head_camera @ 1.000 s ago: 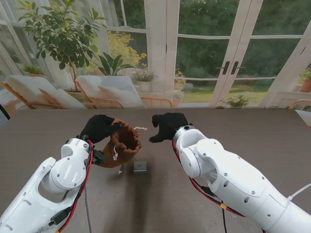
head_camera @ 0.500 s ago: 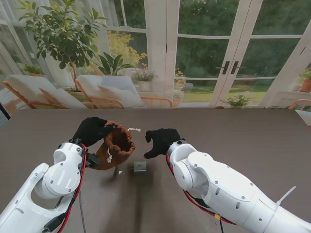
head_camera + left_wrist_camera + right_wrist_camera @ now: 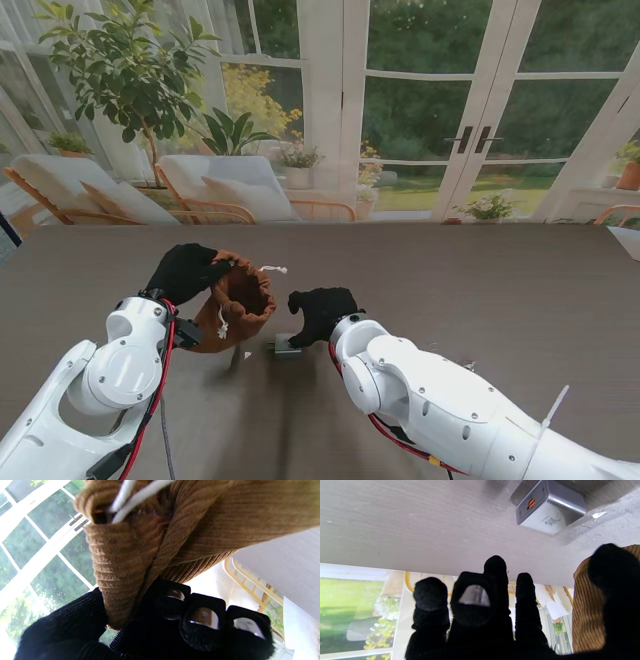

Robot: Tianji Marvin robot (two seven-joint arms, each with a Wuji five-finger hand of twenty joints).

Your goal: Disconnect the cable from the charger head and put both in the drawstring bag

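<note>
1. While the left hand [image 3: 186, 270] stands at the table's left, it pinches the rim of the brown corduroy drawstring bag [image 3: 238, 300]. The wrist view shows the thumb on one side of a fold of cloth and the fingers [image 3: 203, 620] on the other. My reading: the bag is held lifted and tipped with its mouth toward the middle of the table, so it can receive things without collapsing.
2. White drawstring [image 3: 271, 268] ends hang loose at the bag's rim, undrawn; the mouth gapes. The inside is dark, so contents cannot be told.
3. Charger head [image 3: 288, 343], a small grey block, lies flat on the table [image 3: 520, 280] just nearer to me than the bag and to its right. In the right wrist view its port face is turned toward the hand, with an orange tongue in the port and no cable plugged in. Small dark printing on one side is too blurred to read. No cable is seen on the table.
4. Right hand [image 3: 322, 308] hovers just beside the charger head, empty, fingers [image 3: 475, 597] spread and apart from the thumb, touching nothing. Judged: shaped to close on the block.
</note>
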